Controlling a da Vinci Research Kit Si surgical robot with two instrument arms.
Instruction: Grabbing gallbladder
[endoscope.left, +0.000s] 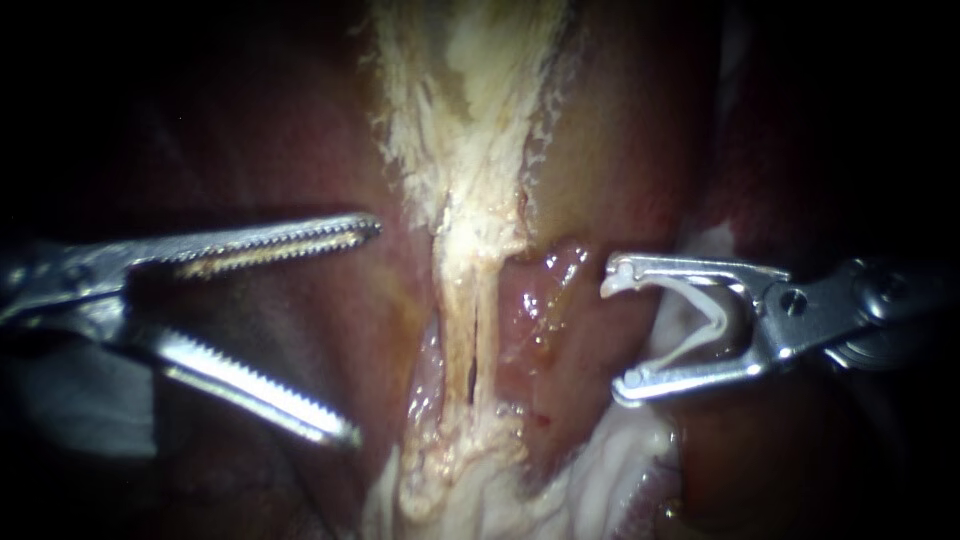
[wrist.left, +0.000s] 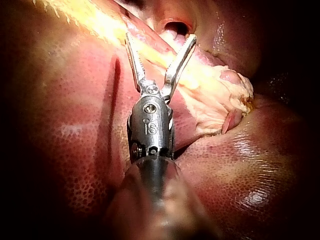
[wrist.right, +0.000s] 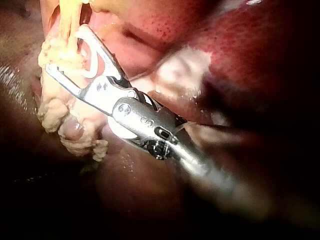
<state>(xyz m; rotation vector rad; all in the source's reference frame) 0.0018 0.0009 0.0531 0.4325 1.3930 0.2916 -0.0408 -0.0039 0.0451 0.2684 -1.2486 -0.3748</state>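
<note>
In the endoscope view, my left instrument held its toothed claw wide open and gripped nothing. The smooth brownish wall I took for the gallbladder lay between and beneath the claw's two halves, with neither half pinching it. Just ahead of the claw's tips ran a pale fibrous band. It narrowed into two thin strands with a dark slit between them. On the far side of that band, my right instrument faced the left one. Its claw was spread wide, with a white clip seated inside and touching both halves. The tips were near the wet pink tissue beside the strands, and I could not tell whether they touched it.

In the left wrist view, the left claw was spread in a V and empty. The pale band crossed just under and ahead of its tips. Stippled red liver lay beside and below the shaft. I could not pick out the gallbladder with certainty here.

In the right wrist view, the right claw was parted with the clip curved between its halves. Its tips were against the ragged pale band, and liver lay beside the shaft.
</note>
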